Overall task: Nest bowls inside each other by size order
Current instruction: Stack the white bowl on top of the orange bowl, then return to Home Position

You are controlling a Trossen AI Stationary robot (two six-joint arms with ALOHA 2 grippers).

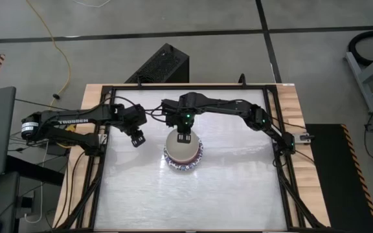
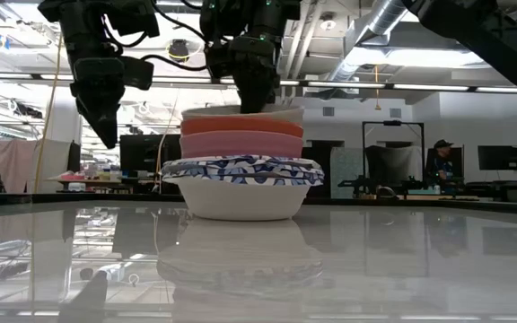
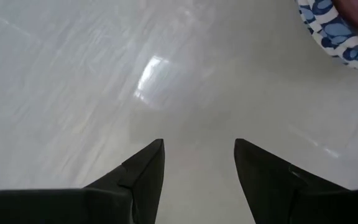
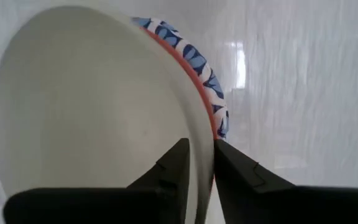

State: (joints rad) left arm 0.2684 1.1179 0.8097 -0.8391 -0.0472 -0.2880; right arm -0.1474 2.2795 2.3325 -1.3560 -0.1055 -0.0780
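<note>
High view: the bowl stack sits on the table; the right gripper is over its far rim, the left gripper just beside it.

Low view: blue-patterned bowl, pink bowl, red bowl, cream-white bowl nest upward.

Left wrist view: fingers apart, holding nothing.

Right wrist view: fingers open around the cream-white bowl's rim.

A grey concrete floor crossed by dark lines lay around the wooden table, a yellow cable trailed over it, and ceiling ducts hung above distant monitors.
</note>
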